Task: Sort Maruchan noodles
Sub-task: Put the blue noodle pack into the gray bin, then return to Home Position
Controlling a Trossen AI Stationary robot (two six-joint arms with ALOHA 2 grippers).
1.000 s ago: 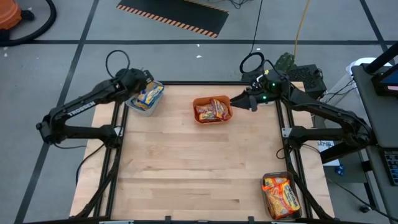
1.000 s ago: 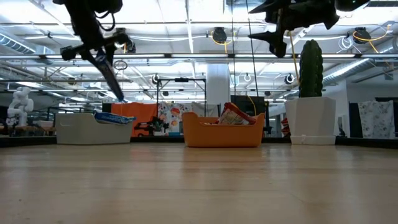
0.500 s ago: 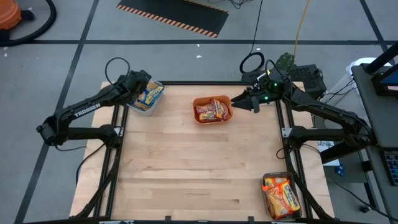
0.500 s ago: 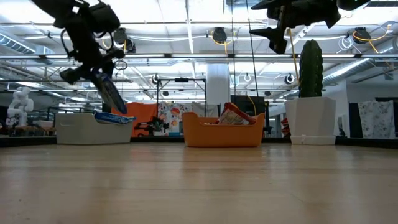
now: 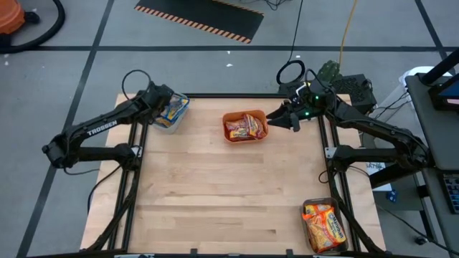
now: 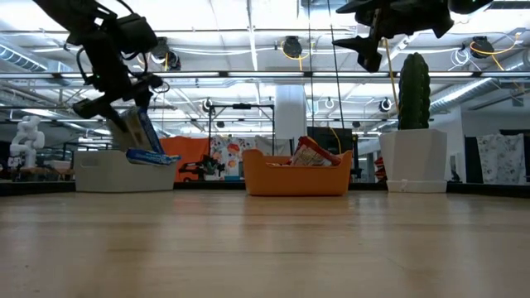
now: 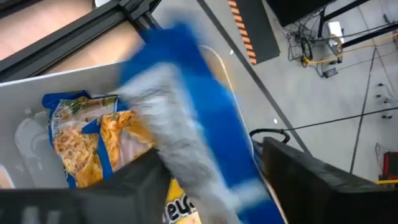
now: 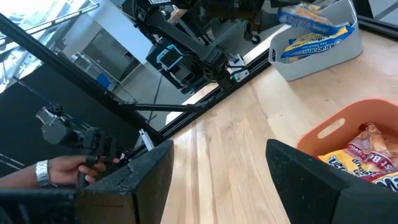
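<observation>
My left gripper (image 5: 163, 104) hangs over the grey bin (image 5: 172, 115) at the table's far left, its fingers wide apart. A blue-white noodle packet (image 7: 186, 118) shows blurred and tilted between them, above the bin (image 6: 142, 131). A yellow-blue packet (image 7: 87, 134) lies in the bin. My right gripper (image 5: 272, 115) is open and empty, high beside the orange bin (image 5: 245, 126), which holds red and silver packets (image 5: 244, 127). My left gripper's fingers (image 7: 143, 186) stand on either side of the blurred blue-white packet's lower end (image 7: 211, 186). I cannot tell whether they touch it. The packet is tilted, clear of the bin's contents.
A clear bin (image 5: 326, 223) with orange packets sits at the near right corner. A white pot with a cactus (image 6: 414, 157) stands at the far right. The wooden table (image 5: 229, 193) is bare in the middle. A person's hand (image 8: 62, 168) shows beyond the table.
My left gripper has come down a little above the grey bin. The blue-white packet, edge-on below the fingers before, has tipped over and now shows its face above the bin.
</observation>
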